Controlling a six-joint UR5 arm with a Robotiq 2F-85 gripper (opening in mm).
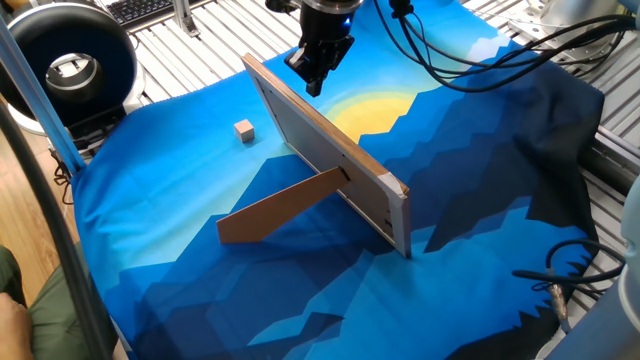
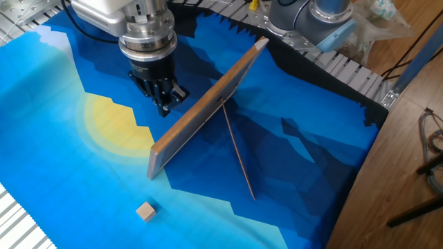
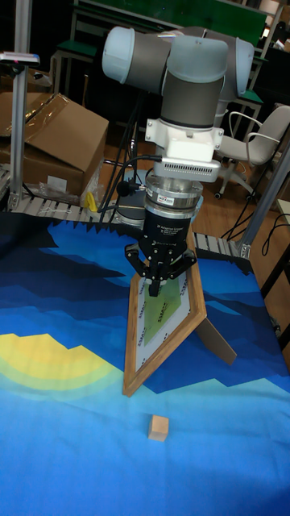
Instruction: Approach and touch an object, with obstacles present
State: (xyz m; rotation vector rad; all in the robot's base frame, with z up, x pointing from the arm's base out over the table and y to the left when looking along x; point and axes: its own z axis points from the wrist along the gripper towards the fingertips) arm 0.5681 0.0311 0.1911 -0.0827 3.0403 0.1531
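The object, a tiny tan wooden cube (image 1: 244, 130) (image 2: 145, 211) (image 3: 158, 427), rests on the blue cloth, apart from everything. The obstacles are a long board (image 1: 335, 155) (image 2: 208, 111) (image 3: 161, 330) standing on edge and a brown plank (image 1: 280, 208) (image 2: 239, 159) (image 3: 216, 330) propping it on the cube's side. My gripper (image 1: 315, 88) (image 2: 165, 111) (image 3: 157, 292) hangs shut and empty on the board's other side, over the edge of the yellow sun print. It is close to the board and well away from the cube.
The cloth (image 1: 200, 290) lies on a slatted metal table (image 2: 14, 221). A black round device (image 1: 70, 60) stands at one corner. Cables (image 1: 470, 60) trail over the cloth behind the arm. The arm's base (image 2: 311, 17) stands past the board's far end.
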